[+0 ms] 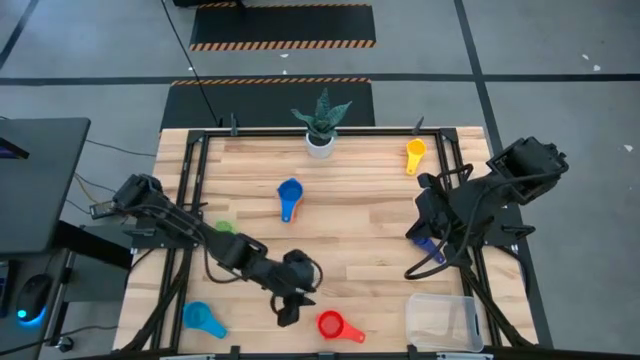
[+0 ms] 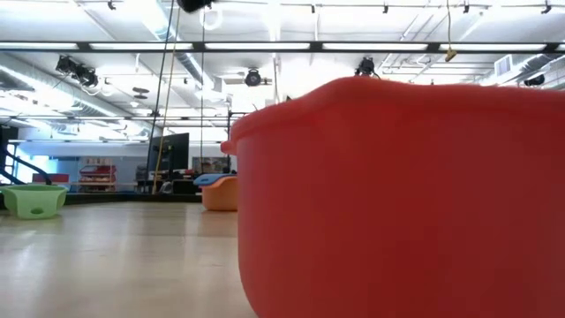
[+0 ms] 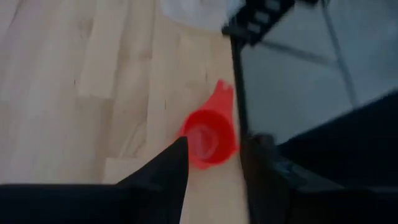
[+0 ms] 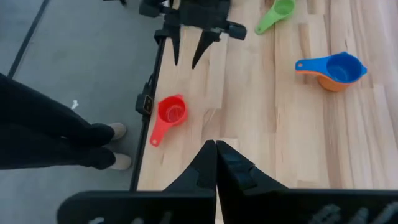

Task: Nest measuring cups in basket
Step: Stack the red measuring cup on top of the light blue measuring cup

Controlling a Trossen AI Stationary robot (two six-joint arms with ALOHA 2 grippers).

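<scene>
The red cup stands upright near the table's near edge; it also shows in the left wrist view and fills the low view. My left gripper is open just left of it, touching nothing; its fingers stand short of the cup. My right gripper is shut and empty over the table's right side, above the navy cup. The blue cup sits nested in the orange cup at mid table. The clear basket stands at the near right corner.
A light blue cup lies near left, a green cup beside my left arm, a yellow cup far right. A white plant pot stands at the far edge. A person's legs show beyond the near edge.
</scene>
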